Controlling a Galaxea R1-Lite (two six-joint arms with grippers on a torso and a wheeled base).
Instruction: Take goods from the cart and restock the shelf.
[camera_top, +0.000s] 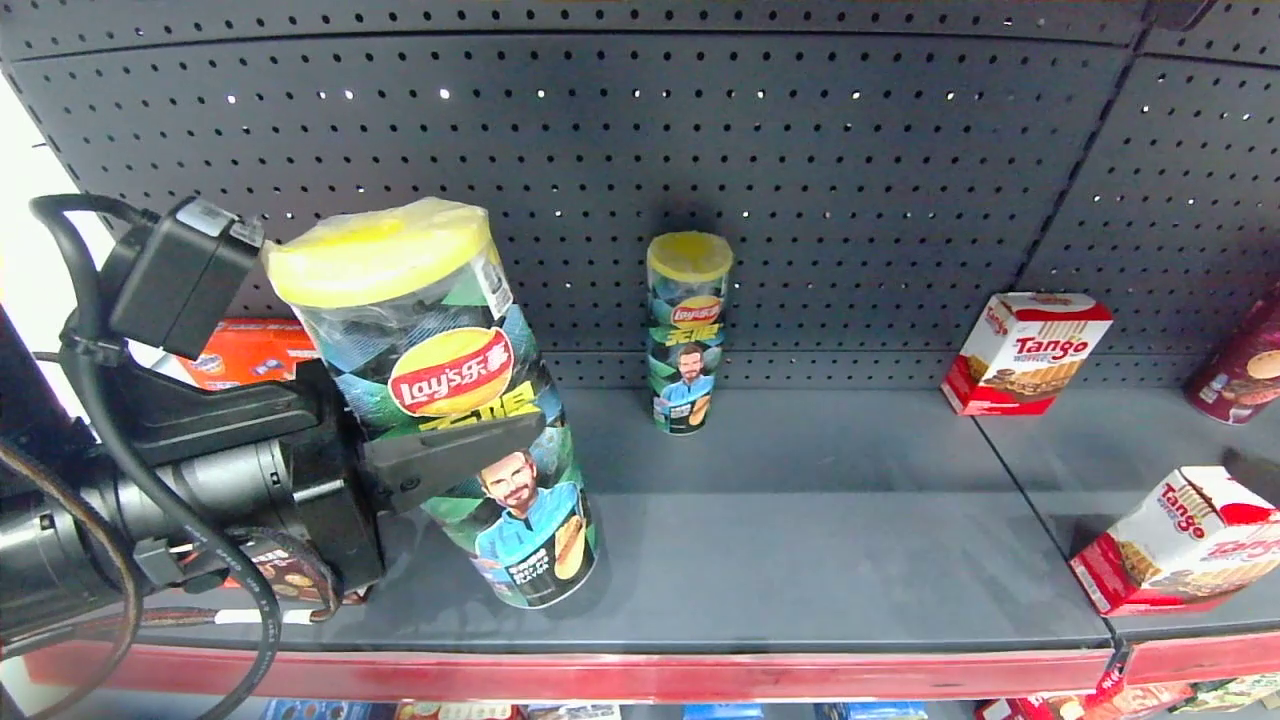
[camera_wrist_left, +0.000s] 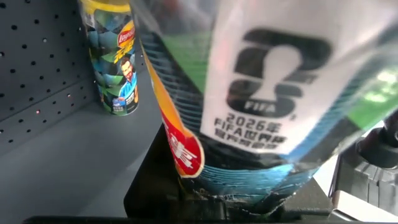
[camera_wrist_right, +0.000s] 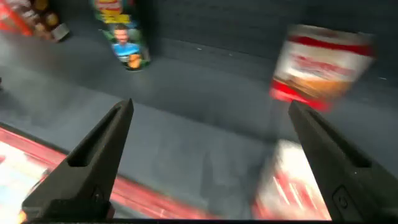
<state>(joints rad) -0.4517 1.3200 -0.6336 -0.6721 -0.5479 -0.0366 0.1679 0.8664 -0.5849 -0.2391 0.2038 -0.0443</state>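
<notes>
A tall chips can (camera_top: 450, 370) with a yellow lid is tilted near the shelf's front left, and my left gripper (camera_top: 455, 450) is shut on its middle. Its base is at or just above the grey shelf board (camera_top: 800, 540); I cannot tell whether it touches. In the left wrist view the held can (camera_wrist_left: 261, 106) looms close. A second, matching can (camera_top: 688, 335) (camera_wrist_left: 115, 62) stands upright against the back wall, mid-shelf. My right gripper (camera_wrist_right: 210, 109) is open in front of the shelf with nothing between its fingers. That view also takes in the far can (camera_wrist_right: 124, 37).
A red-and-white wafer box (camera_top: 1030, 350) (camera_wrist_right: 320, 65) stands at the back right. Another wafer box (camera_top: 1180, 540) lies tilted near the front right. A dark red can (camera_top: 1245, 365) stands at the far right. An orange pack (camera_top: 250, 350) sits behind my left arm. The shelf has a red front lip (camera_top: 640, 675).
</notes>
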